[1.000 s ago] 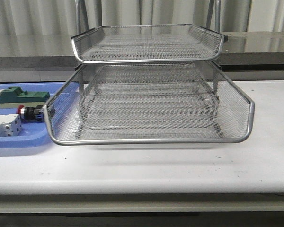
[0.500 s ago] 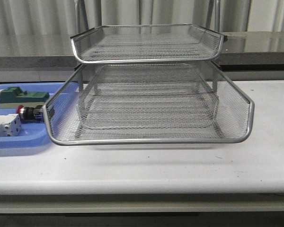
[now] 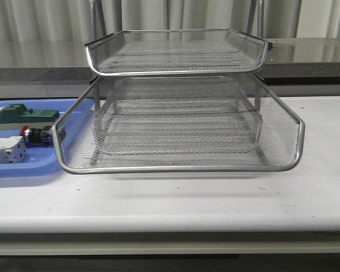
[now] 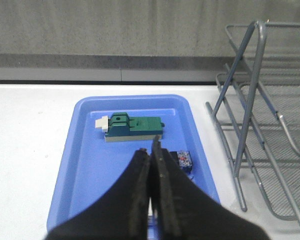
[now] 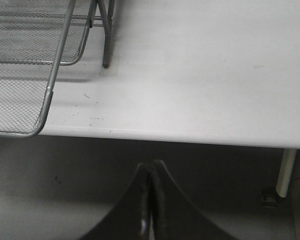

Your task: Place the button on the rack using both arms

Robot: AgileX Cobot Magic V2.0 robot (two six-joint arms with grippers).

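Resting unmoved in blue tray (image 3: 22,169): button (image 3: 37,135); both hands pinched narrow, empty.

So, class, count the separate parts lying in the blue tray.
3. The green-topped block lies at the tray's far side, the button near the rack, the white breaker nearest the camera. The view cuts off the blue tray, so more may be hidden.
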